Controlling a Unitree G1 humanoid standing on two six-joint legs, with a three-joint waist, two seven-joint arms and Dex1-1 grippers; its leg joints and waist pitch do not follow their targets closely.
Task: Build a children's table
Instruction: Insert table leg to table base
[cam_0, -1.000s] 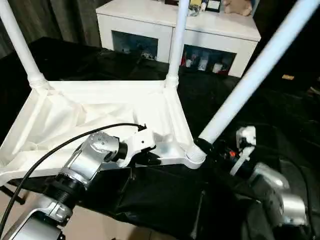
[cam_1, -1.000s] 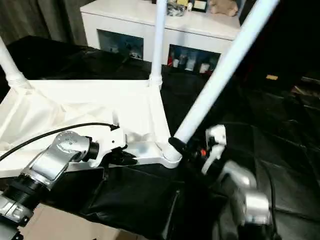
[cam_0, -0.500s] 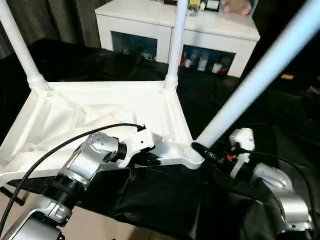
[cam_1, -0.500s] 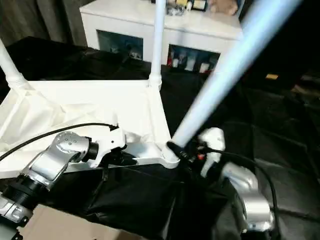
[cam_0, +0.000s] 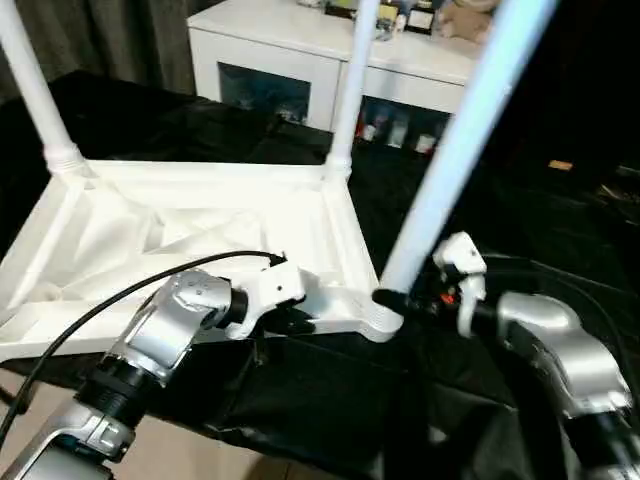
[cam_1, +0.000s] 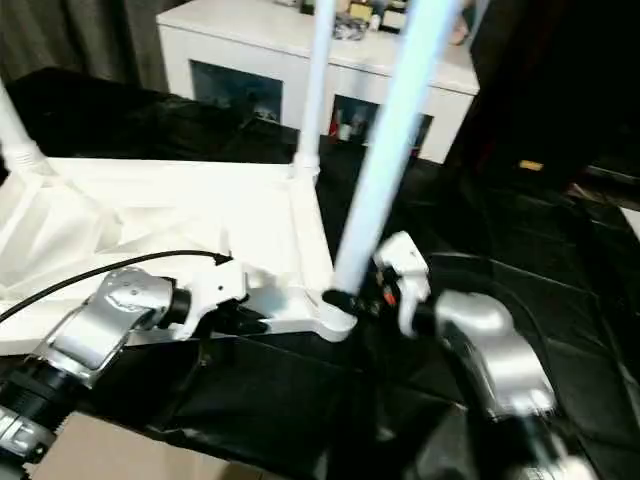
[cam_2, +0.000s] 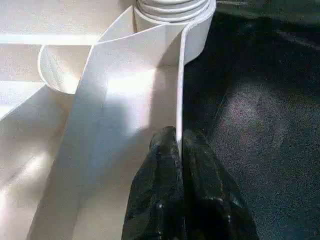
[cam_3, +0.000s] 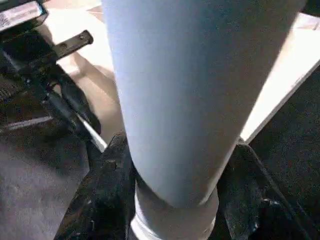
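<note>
The children's table (cam_0: 190, 225) lies upside down on black cloth, ribbed underside up. Two white legs stand in its far corners, one at the far left (cam_0: 38, 95) and one at the far right (cam_0: 347, 110). A third leg (cam_0: 455, 140) rises from the near right corner socket (cam_0: 378, 318), leaning slightly right. My right gripper (cam_0: 400, 300) is shut on this leg's base, with a black finger (cam_3: 107, 190) on either side of it. My left gripper (cam_2: 179, 145) is shut on the table's thin near rim, a short way left of that socket (cam_2: 172, 12).
A white cabinet (cam_0: 300, 55) with glass-fronted doors stands behind the table. Black cloth (cam_0: 300, 400) covers the work surface and drops off at the near edge, with pale floor (cam_0: 200, 460) below. A black cable (cam_0: 120, 295) loops over my left forearm.
The leg in my right gripper has swung from a strong rightward lean to nearly upright. My right forearm has risen and moved toward the corner. The left gripper keeps its hold on the rim.
</note>
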